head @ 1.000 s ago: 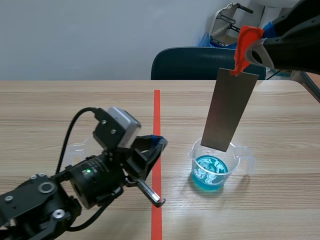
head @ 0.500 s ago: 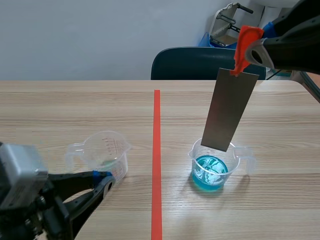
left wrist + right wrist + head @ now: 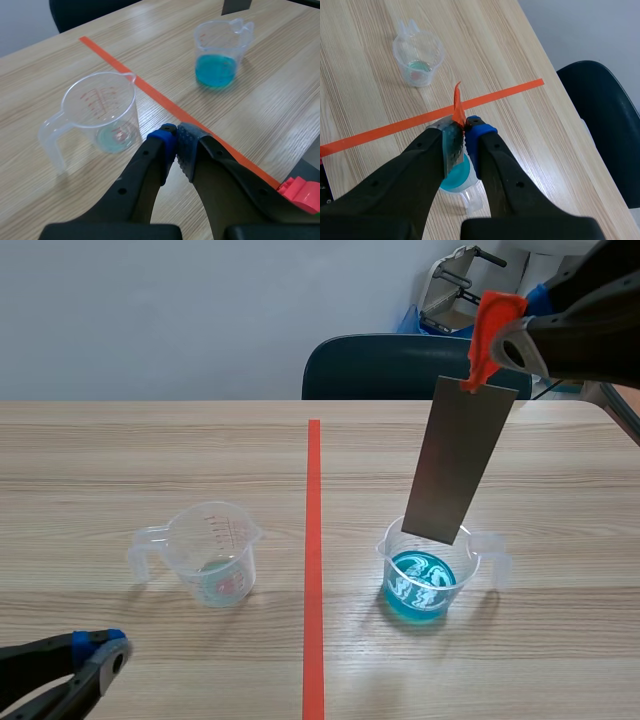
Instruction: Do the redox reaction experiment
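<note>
A cup of blue liquid (image 3: 428,580) is being kept on the wooden table (image 3: 560,470), and everything else is being placed by it. Directly above the cup, a grey metal plate (image 3: 460,460) is being held hanging and slightly tilted. Its lower edge is being kept just over the cup's far rim; whether it is touching the rim cannot be told. The plate is being carried by an orange-red tab (image 3: 487,330) at its top end. That tab is being clamped between the fingers of the right gripper (image 3: 462,129), high above the cup.

To the cup's left, across a red tape line (image 3: 313,540), a clear cup (image 3: 210,555) is being left standing upright, with only a thin greenish film at its bottom. The left gripper (image 3: 176,145) is being held low, well to the left of the blue cup and nearer the robot. Its fingers are being pressed together with nothing between them. Beyond the cup, past the table's far edge, a dark chair (image 3: 390,365) is being shown.
</note>
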You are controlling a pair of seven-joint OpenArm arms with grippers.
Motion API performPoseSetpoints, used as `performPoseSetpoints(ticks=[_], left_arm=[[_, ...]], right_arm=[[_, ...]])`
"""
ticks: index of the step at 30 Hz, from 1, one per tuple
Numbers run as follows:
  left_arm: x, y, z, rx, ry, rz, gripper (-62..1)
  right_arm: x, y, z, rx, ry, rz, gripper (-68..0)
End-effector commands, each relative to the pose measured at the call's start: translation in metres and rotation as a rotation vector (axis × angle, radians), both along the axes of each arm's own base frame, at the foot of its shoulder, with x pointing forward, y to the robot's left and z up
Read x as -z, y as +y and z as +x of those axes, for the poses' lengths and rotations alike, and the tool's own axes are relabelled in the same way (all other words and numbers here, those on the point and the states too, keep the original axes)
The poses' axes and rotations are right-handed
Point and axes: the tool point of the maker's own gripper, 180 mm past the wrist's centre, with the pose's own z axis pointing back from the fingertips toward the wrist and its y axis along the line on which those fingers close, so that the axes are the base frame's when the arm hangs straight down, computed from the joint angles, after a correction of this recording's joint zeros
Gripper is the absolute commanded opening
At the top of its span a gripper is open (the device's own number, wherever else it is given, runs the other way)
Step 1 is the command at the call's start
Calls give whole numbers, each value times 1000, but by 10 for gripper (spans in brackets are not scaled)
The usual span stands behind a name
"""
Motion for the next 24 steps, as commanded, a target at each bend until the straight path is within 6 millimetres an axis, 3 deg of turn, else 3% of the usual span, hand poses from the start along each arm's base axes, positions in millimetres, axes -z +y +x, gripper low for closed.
performPoseSetpoints(ticks=[1,4,9,11,16,19,24], left_arm=[[-12,0,6,-34,-39,-28,-556],[-14,12,10,-90,-50,-9,-482],[-15,34,15,-202,-29,-33,-469],[-16,41,16,-249,-16,-55,-386],[-15,50,17,-303,-6,-61,-91],[-12,50,17,-303,6,-54,14],[-11,50,17,-304,10,-51,14]], right_arm=[[-7,0,2,-4,-30,-1,-667],[-7,0,2,-4,-30,-1,-667],[-7,0,2,-4,-30,-1,-667],[-7,0,2,-4,-30,-1,-667],[-7,0,2,-3,-31,-3,-667],[-7,-1,2,-2,-31,-4,-667],[-7,-1,2,-2,-31,-4,-667]])
